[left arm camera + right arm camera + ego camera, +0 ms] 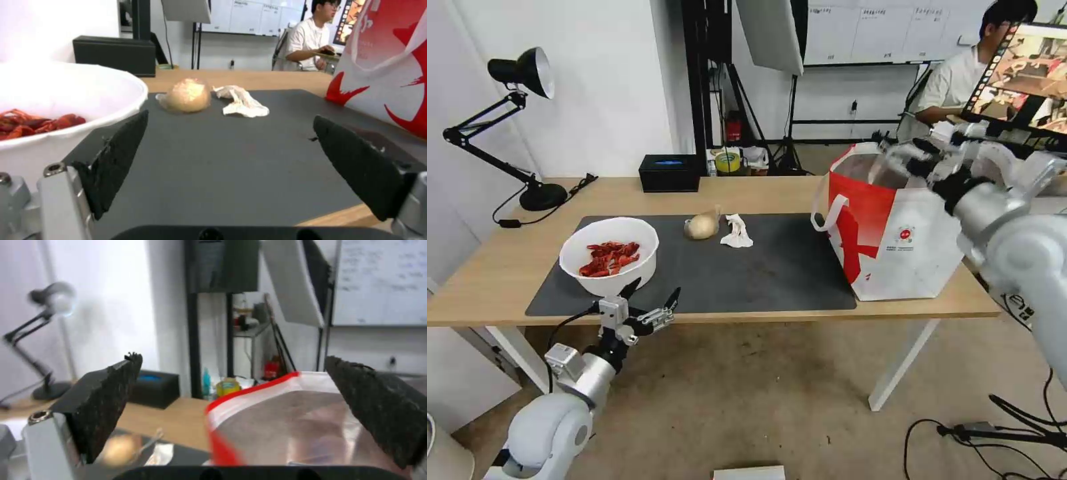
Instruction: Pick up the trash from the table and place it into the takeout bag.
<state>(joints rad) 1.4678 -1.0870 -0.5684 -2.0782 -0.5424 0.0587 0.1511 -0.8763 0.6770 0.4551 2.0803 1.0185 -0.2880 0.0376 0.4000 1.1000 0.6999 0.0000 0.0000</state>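
Left hand (652, 297) sits wide open at the near edge of the long light-wood surface (494, 267), right by the white bowl of red shells (608, 256). Farther in, on the dark grey mat (774, 267), a beige roundish lump (701, 226) lies beside a white tissue wad (736, 232). Right hand (919, 155) hovers open over the big white-and-red takeout bag (894, 240).

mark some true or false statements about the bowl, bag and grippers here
1. The white bowl holds red shells. True.
2. The left gripper grips the bowl's rim. False: it is open at the table's near edge, beside the bowl, holding nothing.
3. The right gripper is open over the takeout bag's mouth. True.
4. The tissue wad lies in the bag. False: it is on the mat beside the beige lump.
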